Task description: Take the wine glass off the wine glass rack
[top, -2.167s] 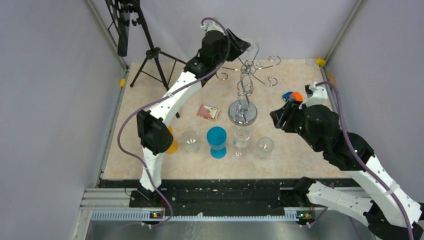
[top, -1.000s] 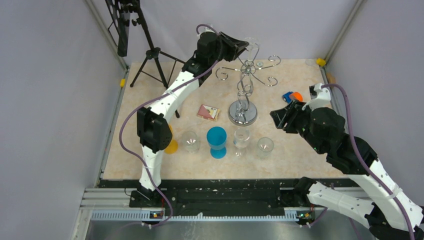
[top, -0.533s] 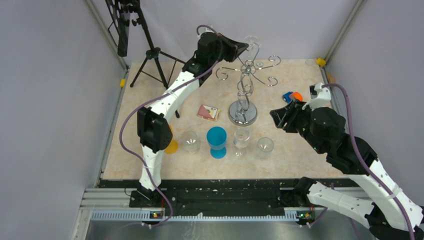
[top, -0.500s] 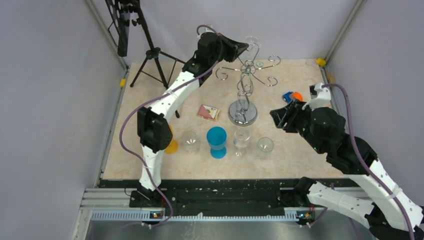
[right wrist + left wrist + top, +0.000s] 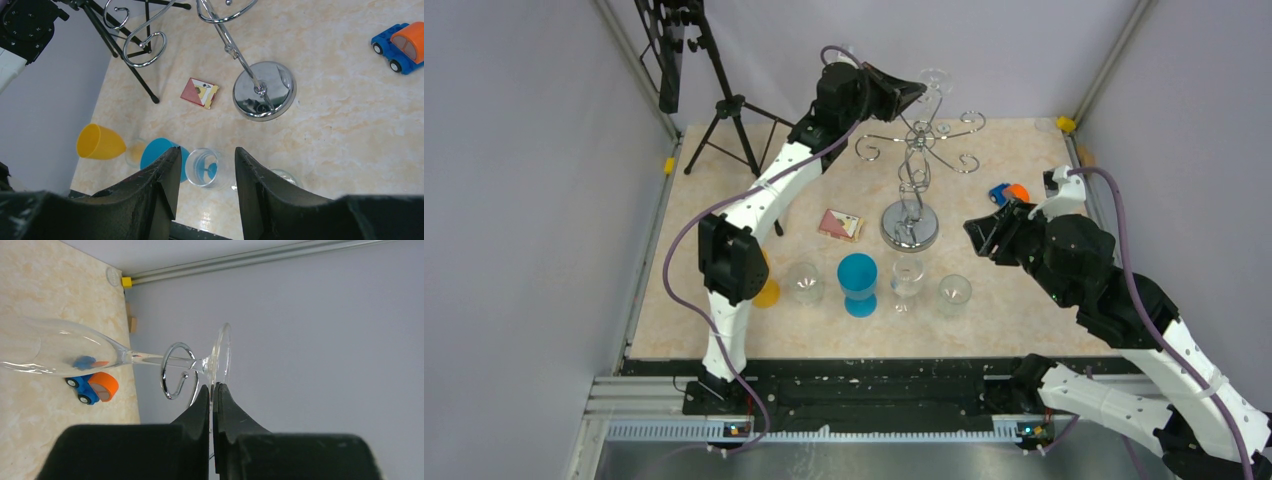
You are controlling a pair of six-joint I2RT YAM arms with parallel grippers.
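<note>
The wine glass [image 5: 60,352] hangs upside down on the chrome wine glass rack [image 5: 911,225]. Its stem passes through a curled scroll arm [image 5: 165,371]. My left gripper [image 5: 213,386] is shut on the rim of the glass's round foot [image 5: 223,355], high at the back of the table. From above, the left gripper [image 5: 916,92] meets that foot [image 5: 936,78] at the rack's top. My right gripper [image 5: 206,152] hovers open and empty right of the rack's disc base [image 5: 265,91], over the cups.
A black tripod [image 5: 724,110] stands at the back left. Along the front stand a yellow cup [image 5: 767,292], a blue goblet [image 5: 857,275] and clear glasses [image 5: 805,282] [image 5: 908,278] [image 5: 954,293]. A small card box [image 5: 839,224] and a toy car [image 5: 1007,193] lie near the rack.
My left gripper reached the top of the rack and shut on the glass's foot. The foot has shifted slightly up and right. The right arm has barely moved.
</note>
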